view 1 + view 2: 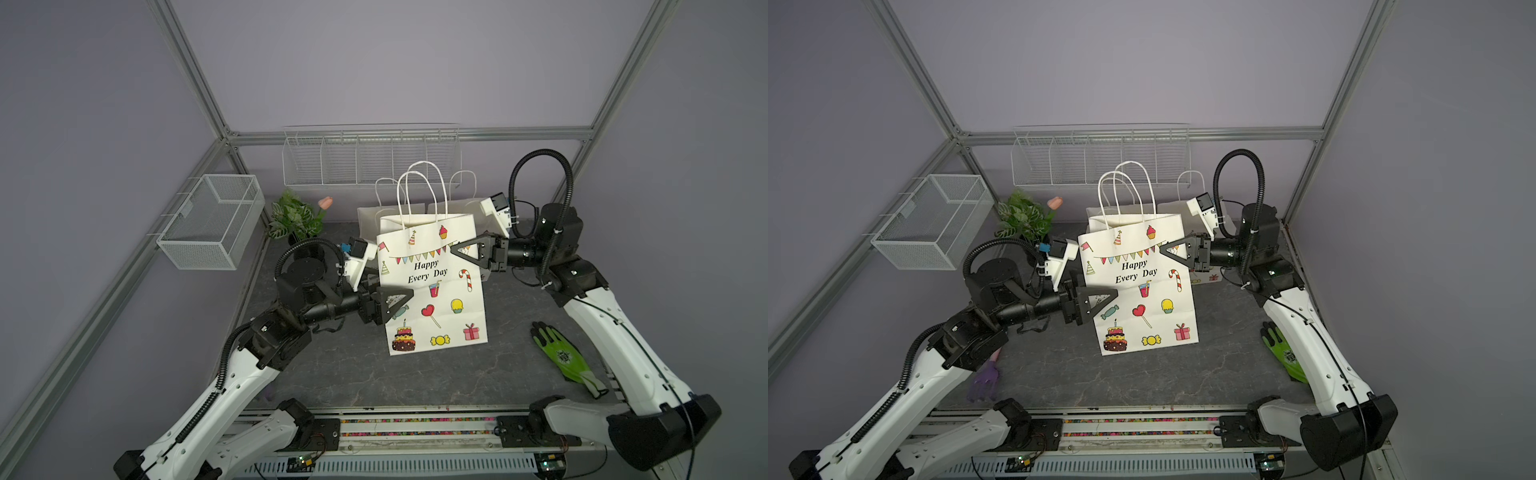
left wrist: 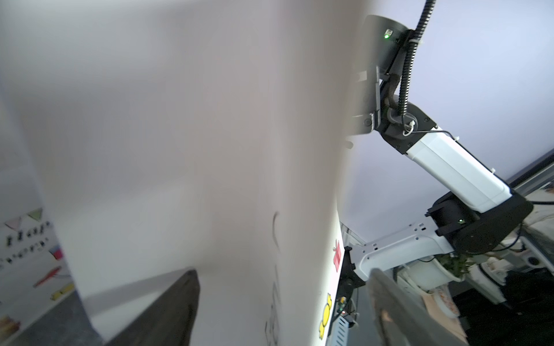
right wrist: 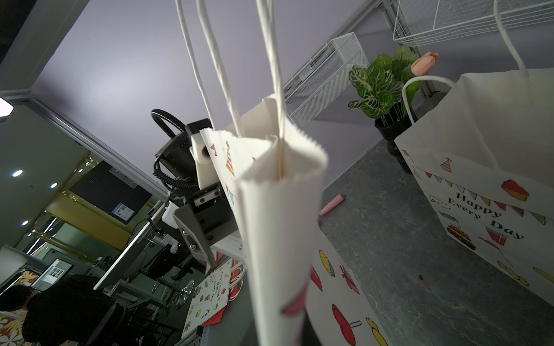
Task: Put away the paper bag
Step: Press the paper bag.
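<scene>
Bag (image 1: 432, 291) is held upright in the air above the middle of the worktop (image 1: 374, 374), in front of and below the wire rack (image 1: 370, 166) on the back wall. Its long axis runs vertically and its handles point up towards the rack.

My right hand (image 1: 455, 249) is clenched on the bag's upper side edge, on the rack's right end side, and as far as I can tell it is what keeps the bag up. My left hand (image 1: 409, 295) sits lower, at the opposite side edge. In the left wrist view its fingers (image 2: 168, 308) are spread well apart with the paper edge between them, so I read it as released, straddling the bag but not gripping it.

I judge the bag has to go up and back to the rack, so what matters is that the slots lie above and behind the bag's top. The right hand is nearer the top edge and the rack, and I'd lead with it. More bags (image 1: 368, 220) stand between this one and the rack, just behind it, so I'd lift before moving back.
</scene>
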Robot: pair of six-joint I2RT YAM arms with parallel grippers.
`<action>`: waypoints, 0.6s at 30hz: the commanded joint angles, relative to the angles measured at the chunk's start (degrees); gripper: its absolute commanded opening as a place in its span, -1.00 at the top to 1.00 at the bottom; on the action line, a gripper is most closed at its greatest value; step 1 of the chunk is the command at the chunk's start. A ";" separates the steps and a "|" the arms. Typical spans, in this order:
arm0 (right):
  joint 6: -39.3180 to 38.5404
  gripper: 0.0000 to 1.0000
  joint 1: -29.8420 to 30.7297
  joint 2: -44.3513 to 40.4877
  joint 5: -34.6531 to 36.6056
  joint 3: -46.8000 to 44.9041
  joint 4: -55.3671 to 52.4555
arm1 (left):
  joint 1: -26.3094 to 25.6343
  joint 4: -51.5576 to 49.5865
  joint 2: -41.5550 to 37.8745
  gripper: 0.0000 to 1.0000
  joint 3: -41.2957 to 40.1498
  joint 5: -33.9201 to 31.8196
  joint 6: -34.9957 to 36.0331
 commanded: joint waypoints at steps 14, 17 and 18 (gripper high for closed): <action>-3.38 0.87 -0.98 -4.91 -6.39 -3.02 -0.61 | -0.16 -4.94 -5.83 -0.99 0.69 -16.39 2.77; -0.18 0.87 -1.30 -4.43 -10.13 -3.63 4.04 | 1.13 -6.55 -9.11 -0.99 -0.54 -18.63 3.76; 2.20 0.87 -1.22 -4.17 -11.70 -4.33 7.66 | 2.07 -6.26 -9.72 -0.99 -0.95 -17.64 3.52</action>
